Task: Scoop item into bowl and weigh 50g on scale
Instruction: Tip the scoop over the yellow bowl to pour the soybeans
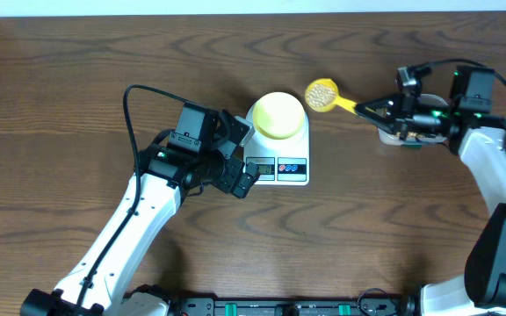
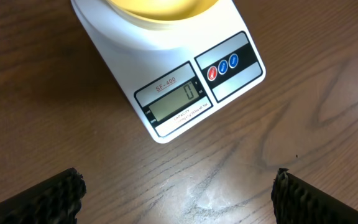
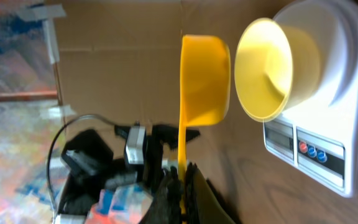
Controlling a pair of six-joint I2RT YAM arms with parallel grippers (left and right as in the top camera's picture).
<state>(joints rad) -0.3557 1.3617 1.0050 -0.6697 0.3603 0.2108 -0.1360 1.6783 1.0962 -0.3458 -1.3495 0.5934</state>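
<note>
Two arms: left fingers (image 2: 48, 199) wide apart before the scale (image 2: 123, 62), right fingers (image 3: 169, 193) tight on the scoop (image 3: 204, 81) near the bowl (image 1: 279, 114).

White arm links (image 1: 134, 215), black joints (image 1: 191, 132), looping black cables (image 1: 126, 110).

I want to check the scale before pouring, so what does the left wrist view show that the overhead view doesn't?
Only the left wrist view: the display legibly reading 0. Only the overhead view: the yellow scoop of beans, held by the right fingers, beside the bowl. Both: the white scale with the bowl on it and its red and blue buttons.
</note>
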